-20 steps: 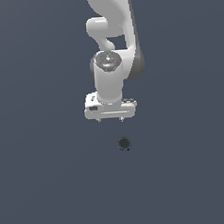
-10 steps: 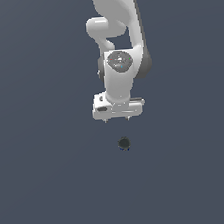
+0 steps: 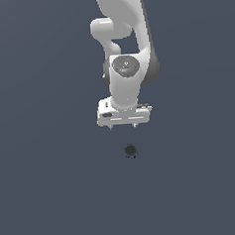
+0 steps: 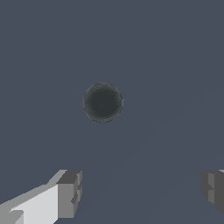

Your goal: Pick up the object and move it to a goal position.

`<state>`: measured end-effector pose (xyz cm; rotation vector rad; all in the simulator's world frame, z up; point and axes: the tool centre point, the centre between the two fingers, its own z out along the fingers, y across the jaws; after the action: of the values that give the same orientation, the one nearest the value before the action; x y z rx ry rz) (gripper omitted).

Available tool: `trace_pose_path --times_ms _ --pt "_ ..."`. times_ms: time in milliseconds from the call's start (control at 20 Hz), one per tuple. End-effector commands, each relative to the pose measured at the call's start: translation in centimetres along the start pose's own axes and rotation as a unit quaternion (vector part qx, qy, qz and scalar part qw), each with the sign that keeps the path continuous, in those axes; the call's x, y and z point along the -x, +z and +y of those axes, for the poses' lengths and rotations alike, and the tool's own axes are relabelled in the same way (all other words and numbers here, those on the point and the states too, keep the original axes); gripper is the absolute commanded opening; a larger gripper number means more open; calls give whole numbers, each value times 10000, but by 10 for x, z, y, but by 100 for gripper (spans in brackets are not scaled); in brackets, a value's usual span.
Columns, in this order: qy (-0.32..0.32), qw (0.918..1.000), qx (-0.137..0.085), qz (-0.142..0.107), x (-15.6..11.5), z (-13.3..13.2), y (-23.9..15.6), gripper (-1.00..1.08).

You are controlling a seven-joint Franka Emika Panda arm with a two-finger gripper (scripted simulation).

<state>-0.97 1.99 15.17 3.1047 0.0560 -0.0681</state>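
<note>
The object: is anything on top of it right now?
Nothing rests on the object; its dark round top shows fully in the wrist view. The open claw is apart from it. Its underside is hidden.

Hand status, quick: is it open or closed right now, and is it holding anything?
Hand: open, holding nothing; the small dark object lies clear of its fingers.

No readable text, labels, brands, numbers or signs appeared in either view; the arm, the object and the floor were unmarked.
</note>
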Motion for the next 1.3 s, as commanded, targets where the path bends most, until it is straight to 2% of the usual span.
trace_pose_path --times_ms 0,300,550,950,1250 --pt "115 9999 -12 6 -2 -1 3 100" --pt "586 9983 -59 33 -13 -6 15 100" --pt "1167 9931 -110 63 -25 -13 29 100" --pt "2217 9749 -186 113 -45 -24 58 100" --pt "2752 9610 -217 140 -54 -30 74 100"
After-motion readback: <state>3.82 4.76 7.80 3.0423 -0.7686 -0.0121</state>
